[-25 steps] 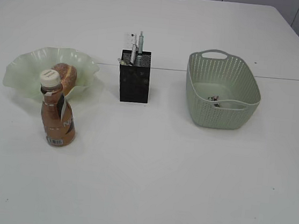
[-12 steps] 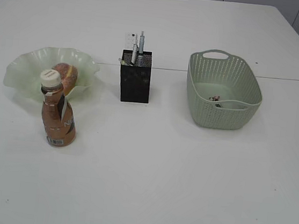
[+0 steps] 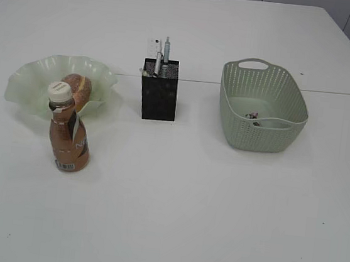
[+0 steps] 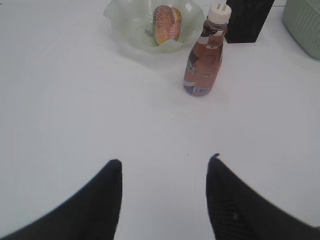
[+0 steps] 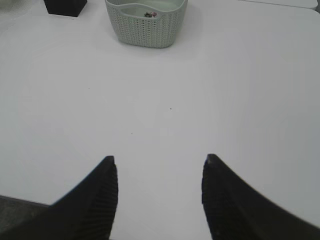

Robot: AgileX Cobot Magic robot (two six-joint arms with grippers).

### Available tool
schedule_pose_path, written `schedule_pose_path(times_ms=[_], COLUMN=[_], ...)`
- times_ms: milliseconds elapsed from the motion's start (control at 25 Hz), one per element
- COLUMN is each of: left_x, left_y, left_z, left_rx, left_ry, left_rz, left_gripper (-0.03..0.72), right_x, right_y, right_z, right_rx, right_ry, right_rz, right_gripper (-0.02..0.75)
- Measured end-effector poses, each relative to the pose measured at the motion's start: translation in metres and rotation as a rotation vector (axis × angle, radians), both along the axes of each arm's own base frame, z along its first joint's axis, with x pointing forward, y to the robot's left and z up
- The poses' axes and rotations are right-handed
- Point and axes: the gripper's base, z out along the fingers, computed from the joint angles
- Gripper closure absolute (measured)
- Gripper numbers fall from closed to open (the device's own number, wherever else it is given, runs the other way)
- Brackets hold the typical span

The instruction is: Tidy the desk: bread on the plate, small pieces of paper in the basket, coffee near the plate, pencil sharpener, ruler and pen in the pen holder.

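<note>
Light: bright, even and diffuse across my desk [image 3: 171, 219].
Shadows: faint and soft beside my coffee [image 3: 68, 133] and pen holder [image 3: 159, 97].
Focus: my wrist views are softer, fingertips blurred.

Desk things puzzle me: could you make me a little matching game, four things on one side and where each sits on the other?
Things:
1. bread
2. coffee
3. pen holder
4. basket

Places:
A. at the right of the desk, bits of paper inside
B. in the middle, pens sticking out of the top
C. lying in the wavy green plate
D. standing upright just in front of the plate

Pairs: 1-C, 2-D, 3-B, 4-A
</note>
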Motion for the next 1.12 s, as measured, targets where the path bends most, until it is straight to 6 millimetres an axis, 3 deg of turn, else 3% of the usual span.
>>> schedule_pose_path(times_ms=[560,1120], left_x=[0.0001,0.0002], left_y=[-0.0004,-0.0014], left_z=[0.0003,0.0003], left_rx=[-0.001,-0.001], left_ry=[-0.004,-0.004], left_rz=[0.003,0.135], left_gripper=[0.251,0.283], right_x=[0.0001,-0.0005], right_y=[0.0000,0.0016], right_z=[0.0002,0.0002], right_rx=[-0.003,-0.003], right_ry=[-0.003,-0.003], right_rz=[-0.023,-0.161], right_gripper=[0.339,0.339])
